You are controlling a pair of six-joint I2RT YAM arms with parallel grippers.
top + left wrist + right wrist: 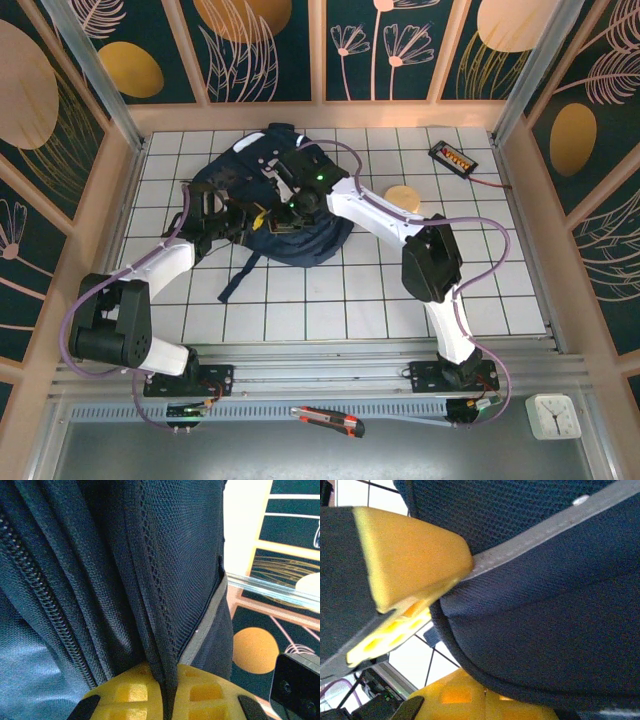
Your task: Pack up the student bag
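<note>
Left wrist view: left gripper [167, 692] pinches a bag [165, 570] fold; right gripper [485, 702], pressed shut, grips its edge, likely spreading the opening.

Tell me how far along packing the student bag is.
Early stage. Done: nothing can be seen packed into the student bag. In hand: the left end effector and the right end effector are each shut on a fold of bag fabric, probably to open it. Left: the tan disc and the black device lie outside the bag, likely waiting to go in.
</note>
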